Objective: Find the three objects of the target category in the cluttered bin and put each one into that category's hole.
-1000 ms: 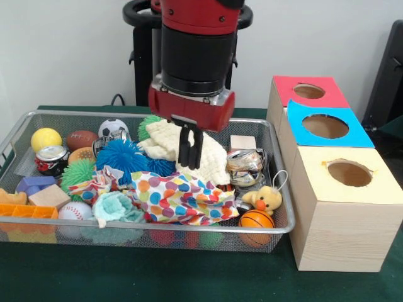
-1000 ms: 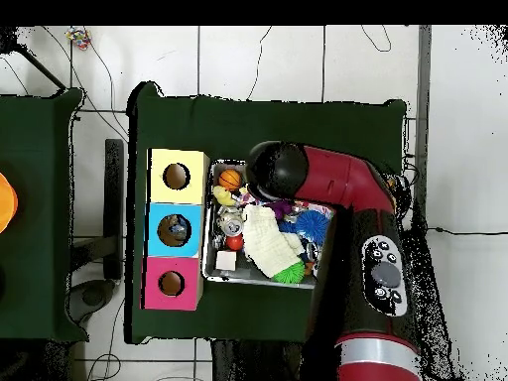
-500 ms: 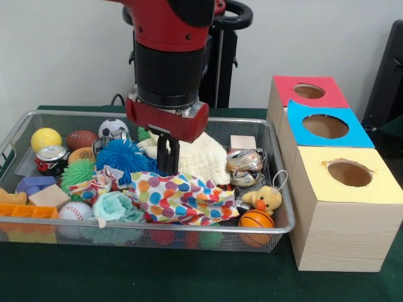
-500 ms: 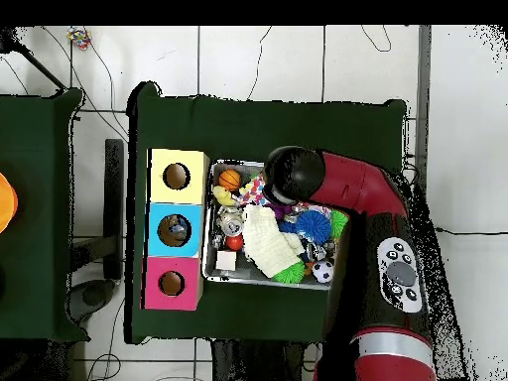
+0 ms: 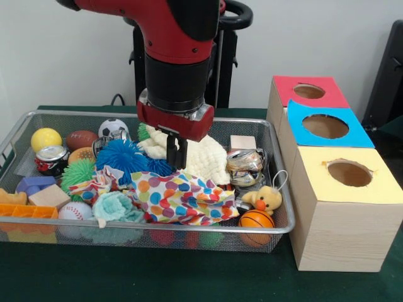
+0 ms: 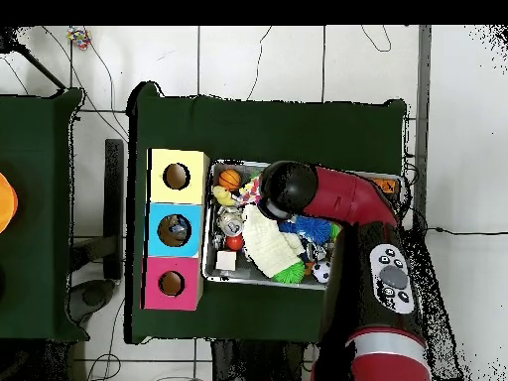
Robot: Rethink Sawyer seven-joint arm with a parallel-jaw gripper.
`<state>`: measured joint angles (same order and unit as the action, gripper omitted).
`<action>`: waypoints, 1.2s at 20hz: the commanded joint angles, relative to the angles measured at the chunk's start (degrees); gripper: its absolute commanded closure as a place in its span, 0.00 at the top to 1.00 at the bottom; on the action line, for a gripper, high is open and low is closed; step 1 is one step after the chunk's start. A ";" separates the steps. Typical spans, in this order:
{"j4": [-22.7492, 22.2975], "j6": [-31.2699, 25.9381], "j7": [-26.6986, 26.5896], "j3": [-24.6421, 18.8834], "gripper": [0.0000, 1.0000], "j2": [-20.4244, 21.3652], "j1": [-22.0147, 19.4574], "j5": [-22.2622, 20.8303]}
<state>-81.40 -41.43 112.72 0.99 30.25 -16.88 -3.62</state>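
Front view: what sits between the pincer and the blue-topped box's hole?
In the front view, from the pincer toward the hole: cream knitted cloth, small wooden cube, crushed can, then the basket rim.

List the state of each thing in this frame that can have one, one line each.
gripper: shut, empty, hanging over the cream cloth
cluttered bin: full of jumbled toys
blue-topped box's hole: unblocked
polka-dot cloth: crumpled, draped over other items
silver can: crushed
red can: upright

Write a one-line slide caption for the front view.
Sawyer's end effector hangs over a cream cloth in the cluttered bin; the blue-topped box's hole waits alongside.
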 commanded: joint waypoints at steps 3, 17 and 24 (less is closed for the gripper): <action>-8.61 1.07 3.53 -2.53 0.00 1.46 1.28 -1.03; -11.39 0.48 5.90 -2.38 0.00 3.46 2.57 0.93; -12.57 1.26 6.85 -2.46 0.00 3.60 2.89 1.42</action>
<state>-87.78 -41.43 112.72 1.00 34.55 -14.34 -3.73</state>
